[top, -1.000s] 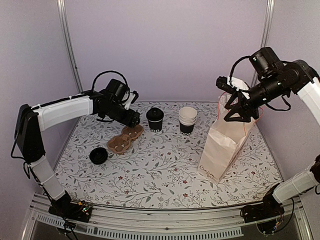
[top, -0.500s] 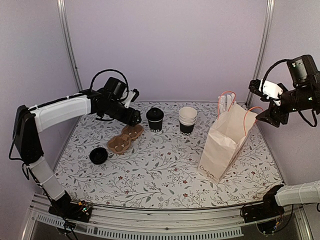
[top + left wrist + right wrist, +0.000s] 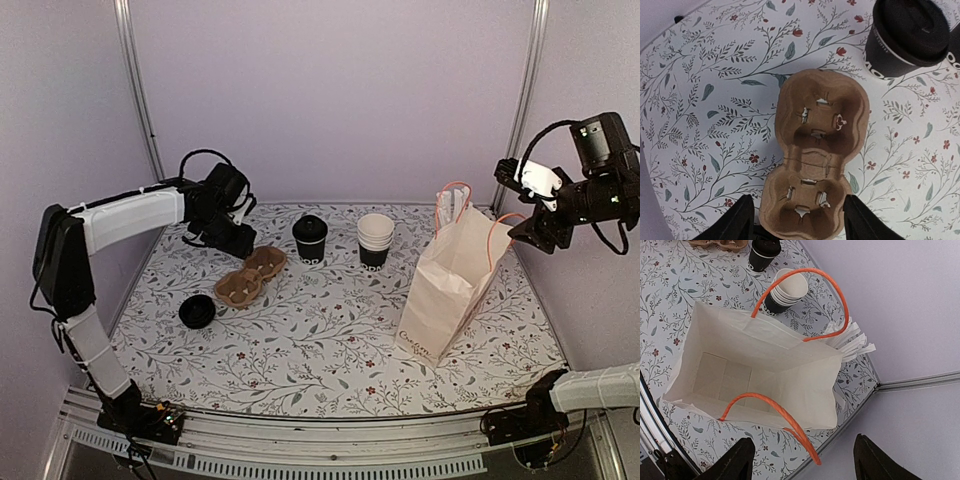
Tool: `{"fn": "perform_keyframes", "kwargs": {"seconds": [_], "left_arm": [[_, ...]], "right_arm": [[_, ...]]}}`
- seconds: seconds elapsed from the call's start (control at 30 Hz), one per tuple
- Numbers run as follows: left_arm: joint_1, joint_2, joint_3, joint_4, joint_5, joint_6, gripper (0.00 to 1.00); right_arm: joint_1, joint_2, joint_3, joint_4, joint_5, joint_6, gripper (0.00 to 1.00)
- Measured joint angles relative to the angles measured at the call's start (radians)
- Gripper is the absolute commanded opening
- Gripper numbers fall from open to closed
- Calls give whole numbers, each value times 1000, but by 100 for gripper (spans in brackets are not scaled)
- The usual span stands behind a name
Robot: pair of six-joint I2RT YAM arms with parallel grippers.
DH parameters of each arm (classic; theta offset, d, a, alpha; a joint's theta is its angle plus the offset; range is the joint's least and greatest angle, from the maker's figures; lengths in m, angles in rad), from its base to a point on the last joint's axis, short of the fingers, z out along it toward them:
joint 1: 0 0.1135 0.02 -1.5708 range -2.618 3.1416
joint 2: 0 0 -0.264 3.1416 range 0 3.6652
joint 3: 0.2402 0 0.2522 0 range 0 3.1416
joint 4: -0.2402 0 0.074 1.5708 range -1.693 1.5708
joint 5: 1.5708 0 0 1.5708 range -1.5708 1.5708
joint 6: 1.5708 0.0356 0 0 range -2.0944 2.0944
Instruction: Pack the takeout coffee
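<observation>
Coffee (image 3: 310, 240) stands upright on the table (image 3: 330, 340), lid on, near the far edge and about midway across. Just to its right stands a stack of lidless cups (image 3: 375, 238), apart from it. To its left lies a brown two-cup carrier (image 3: 812, 150), empty, one end near the coffee without touching it. A loose black lid (image 3: 197, 311) lies further left and nearer the arms, apart from the carrier.

On the right side of the table stands a white paper bag (image 3: 765, 375) with orange handles, its mouth open and its floor bare. It leans a little to the right. Pale sticks (image 3: 852, 337) poke up beyond its far side.

Left jaws hover low over the far left of the table, above the carrier's end, spread open and holding nothing. Right jaws hang high beyond the bag's right side, well above the table, also spread wide and holding nothing; their camera looks down into the bag.
</observation>
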Motion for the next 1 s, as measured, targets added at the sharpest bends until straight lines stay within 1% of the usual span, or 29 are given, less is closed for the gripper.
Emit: {"fn": "perform_keyframes", "kwargs": {"seconds": [0.07, 0.1, 0.27, 0.47, 0.73, 1.0], "left_arm": [[10, 45, 7, -18, -1, 21, 54], [14, 72, 16, -27, 0, 33, 53], [37, 178, 60, -58, 45, 81, 52], [68, 203, 97, -66, 96, 105, 51], [69, 269, 113, -68, 137, 116, 42], [63, 287, 130, -70, 150, 121, 39]], "right_arm": [[0, -16, -2, 7, -16, 7, 71], [0, -23, -2, 13, -20, 10, 71], [0, -48, -3, 22, -71, 23, 71], [0, -49, -9, 26, -109, 26, 71], [0, -46, -10, 27, -132, 26, 71], [0, -47, -22, 28, -147, 26, 71]]}}
